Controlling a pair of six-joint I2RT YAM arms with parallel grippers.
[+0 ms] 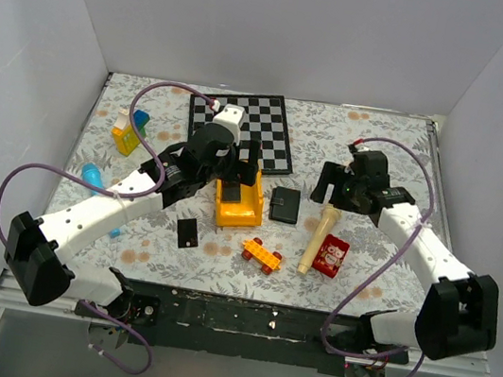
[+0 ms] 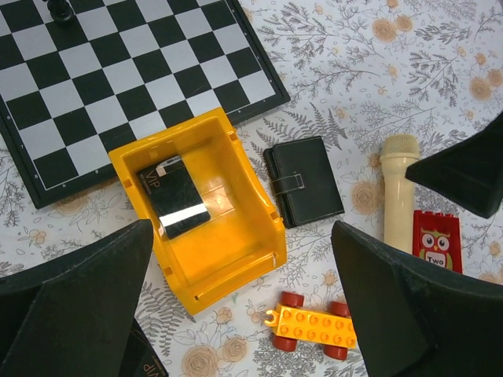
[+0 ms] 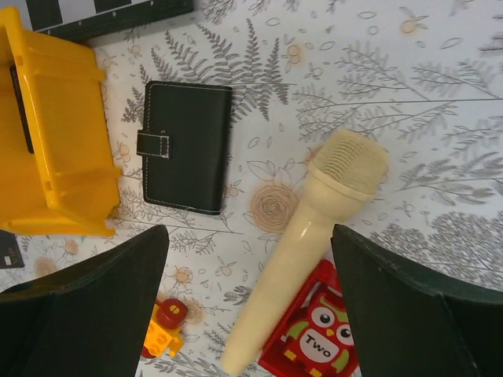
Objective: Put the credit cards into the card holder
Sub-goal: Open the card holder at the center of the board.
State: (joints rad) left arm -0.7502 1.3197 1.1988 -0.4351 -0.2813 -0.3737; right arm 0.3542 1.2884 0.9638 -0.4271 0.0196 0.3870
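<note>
Closed card holder [image 2: 308,187] beside yellow bin [image 2: 228,255]; 1 card [image 2: 174,198] inside

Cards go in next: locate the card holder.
Top view: the card holder lies closed mid-table, between the yellow bin on its left and the cream microphone.

Centre of the table sits the yellow plastic open-topped bin [image 1: 237,217], and inside it one thin black credit card [image 2: 174,196] lies on the floor toward the back wall. At the bin's three o'clock, just beside it, is the small black leather card holder [image 1: 284,205]. At twelve, right behind, is the black-and-white checkered chessboard [image 1: 252,126]. At seven, a second black card [image 1: 187,232] lies flat on the cloth. At five is the orange wheeled toy brick [image 1: 261,254]. Further out at four is the cream plastic toy microphone [image 1: 319,239], with the red owl-printed block [image 1: 330,255] tucked against its three o'clock side.
</note>
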